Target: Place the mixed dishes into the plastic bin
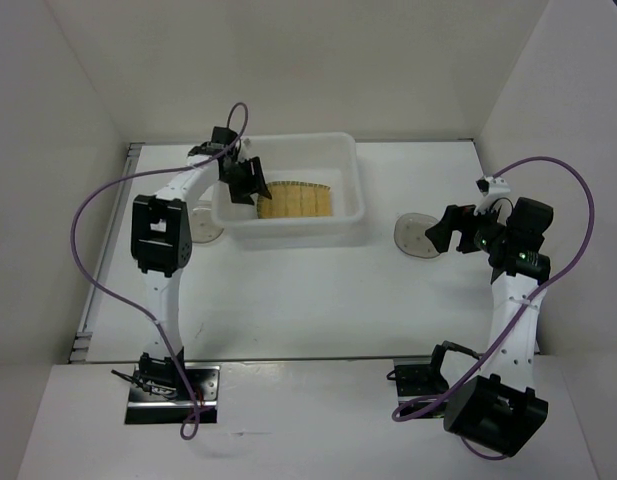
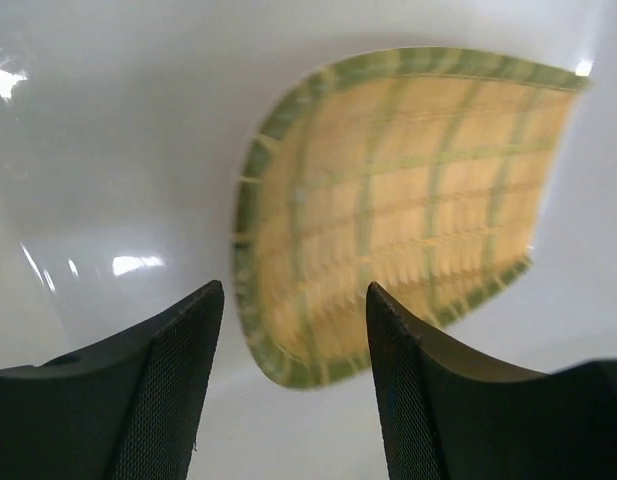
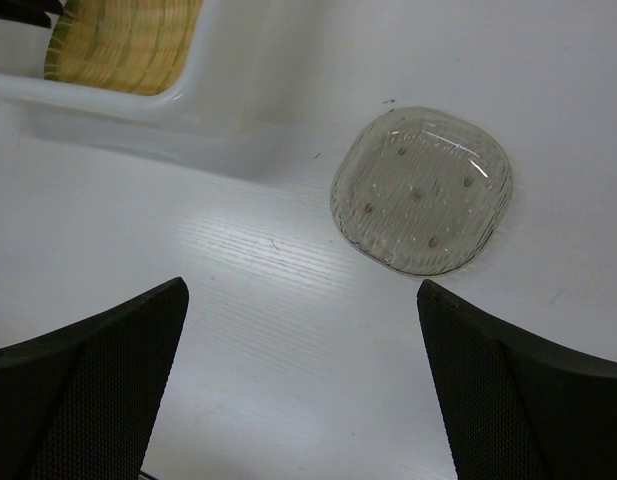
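Tan-yellow grid-patterned fan plate (image 2: pixel 388 200) is lying in translucent white plastic bin (image 1: pixel 288 228), L gripper (image 2: pixel 293 295) above it part-open & empty; R gripper (image 3: pixel 303 290), wide open & empty, is hovering by smoky-grey dish (image 3: pixel 421 190) not yet binned.

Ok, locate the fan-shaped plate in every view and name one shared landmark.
Top external: fan-shaped plate upper centre, inside the plastic bin.
Left wrist: plate fills the upper right, beyond the open left gripper.
Right wrist: plate in the top-left corner, partly cut off.
Shared landmark: the bin's white wall.
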`<state>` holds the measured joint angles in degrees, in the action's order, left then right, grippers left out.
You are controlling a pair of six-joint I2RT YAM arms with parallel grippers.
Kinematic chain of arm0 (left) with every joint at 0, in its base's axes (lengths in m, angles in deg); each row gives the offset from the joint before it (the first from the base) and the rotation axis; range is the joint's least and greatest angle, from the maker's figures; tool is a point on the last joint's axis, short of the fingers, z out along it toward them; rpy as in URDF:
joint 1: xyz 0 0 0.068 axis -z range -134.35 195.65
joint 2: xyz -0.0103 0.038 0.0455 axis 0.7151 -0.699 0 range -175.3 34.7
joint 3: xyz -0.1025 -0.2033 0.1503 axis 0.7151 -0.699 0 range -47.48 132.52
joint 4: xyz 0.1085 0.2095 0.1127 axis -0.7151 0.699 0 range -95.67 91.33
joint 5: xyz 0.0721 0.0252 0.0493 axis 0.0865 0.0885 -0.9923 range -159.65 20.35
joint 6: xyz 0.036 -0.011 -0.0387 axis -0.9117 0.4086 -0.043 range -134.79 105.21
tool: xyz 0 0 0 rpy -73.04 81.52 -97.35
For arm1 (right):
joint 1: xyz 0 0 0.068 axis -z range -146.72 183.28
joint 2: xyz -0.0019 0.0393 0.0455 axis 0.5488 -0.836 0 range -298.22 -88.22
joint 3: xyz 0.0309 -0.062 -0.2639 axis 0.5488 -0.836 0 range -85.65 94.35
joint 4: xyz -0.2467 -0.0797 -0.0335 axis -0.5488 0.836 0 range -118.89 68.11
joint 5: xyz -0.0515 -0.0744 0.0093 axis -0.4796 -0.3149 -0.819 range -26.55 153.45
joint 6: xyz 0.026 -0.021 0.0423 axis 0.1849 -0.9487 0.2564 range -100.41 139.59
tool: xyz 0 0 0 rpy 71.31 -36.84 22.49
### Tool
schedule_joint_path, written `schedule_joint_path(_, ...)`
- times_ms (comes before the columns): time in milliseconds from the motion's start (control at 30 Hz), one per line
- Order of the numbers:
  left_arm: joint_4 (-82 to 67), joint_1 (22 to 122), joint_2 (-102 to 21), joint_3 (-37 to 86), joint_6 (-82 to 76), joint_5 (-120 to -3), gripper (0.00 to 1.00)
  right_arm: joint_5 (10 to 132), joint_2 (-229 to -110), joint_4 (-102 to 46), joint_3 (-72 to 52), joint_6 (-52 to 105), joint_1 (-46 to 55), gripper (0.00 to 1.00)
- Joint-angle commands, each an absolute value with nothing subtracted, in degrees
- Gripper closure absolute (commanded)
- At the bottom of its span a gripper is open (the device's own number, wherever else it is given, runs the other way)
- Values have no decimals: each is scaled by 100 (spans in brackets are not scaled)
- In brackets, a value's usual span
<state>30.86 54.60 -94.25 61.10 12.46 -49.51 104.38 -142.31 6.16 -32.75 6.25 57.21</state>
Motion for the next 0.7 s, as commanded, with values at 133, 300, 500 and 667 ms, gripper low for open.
schedule_joint_path(133,3808,5909,-8230,7633,1202,-5468,19,10432,-14280,337,-3283,632,5701,0)
schedule_joint_path(300,4415,5910,-7930,8163,1123,-6646,2,10432,-14280,337,-3283,632,5701,0)
schedule_joint_path(500,4619,5375,-7991,7699,974,-6965,1,10432,-14333,337,-3283,632,5701,0)
schedule_joint_path(667,4451,5155,-8184,7399,921,-7464,29,10432,-14280,337,-3283,632,5701,0)
